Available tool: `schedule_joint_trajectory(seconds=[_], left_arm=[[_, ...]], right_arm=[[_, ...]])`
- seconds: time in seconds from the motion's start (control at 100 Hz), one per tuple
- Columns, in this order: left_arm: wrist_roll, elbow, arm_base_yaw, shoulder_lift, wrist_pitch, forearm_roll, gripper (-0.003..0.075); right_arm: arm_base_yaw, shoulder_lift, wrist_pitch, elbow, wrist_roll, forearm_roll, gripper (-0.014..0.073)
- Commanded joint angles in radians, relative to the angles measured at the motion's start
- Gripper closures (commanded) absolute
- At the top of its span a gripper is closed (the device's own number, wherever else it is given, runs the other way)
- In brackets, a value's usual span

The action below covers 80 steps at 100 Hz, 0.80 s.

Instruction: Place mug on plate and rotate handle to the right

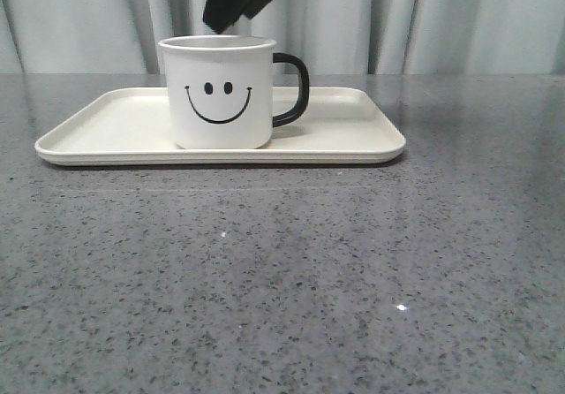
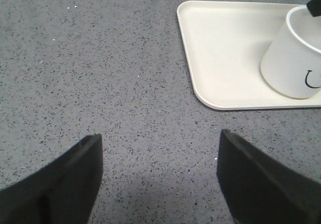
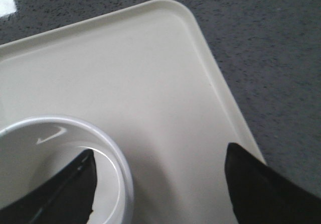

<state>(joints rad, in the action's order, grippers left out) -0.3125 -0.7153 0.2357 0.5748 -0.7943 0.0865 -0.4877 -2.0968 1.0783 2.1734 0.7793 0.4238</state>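
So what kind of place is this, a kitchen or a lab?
Probably a staged test bench, not a lived-in kitchen: a speckled grey countertop, a plain pale curtain as backdrop, and only a smiley mug on a cream plate.

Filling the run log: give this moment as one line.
white smiley mug: on cream tray | black handle: right | both end effectors: open

So the whole scene sits on a dark grey speckled stone-look tabletop [image 1: 282, 270], kinda like granite or quartz, with tiny black and white flecks all over it. It's a bit glossy too, you can catch a couple of small bright glints of light on it near the front. Behind it hangs a pale grey-white pleated curtain [image 1: 459, 18] running the full width in soft vertical folds. Lighting looks even and soft, only faint shadows
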Motion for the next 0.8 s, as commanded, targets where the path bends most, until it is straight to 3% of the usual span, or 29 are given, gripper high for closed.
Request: schedule_joint_trajectory(seconds=[0.0, 0.44, 0.79], left_arm=[[-0.007, -0.025, -0.002, 0.001, 0.068, 0.006, 0.0247], [-0.007, -0.025, -0.002, 0.001, 0.068, 0.006, 0.0247], [-0.007, -0.025, -0.002, 0.001, 0.066, 0.006, 0.0247]], right_arm=[[0.004, 0.128, -0.048, 0.035, -0.057, -0.037, 0.0055], [0.004, 0.433, 0.039, 0.005, -0.285, -0.214, 0.0064], [0.004, 0.735, 0.099, -0.250, -0.560, -0.591, 0.0064]])
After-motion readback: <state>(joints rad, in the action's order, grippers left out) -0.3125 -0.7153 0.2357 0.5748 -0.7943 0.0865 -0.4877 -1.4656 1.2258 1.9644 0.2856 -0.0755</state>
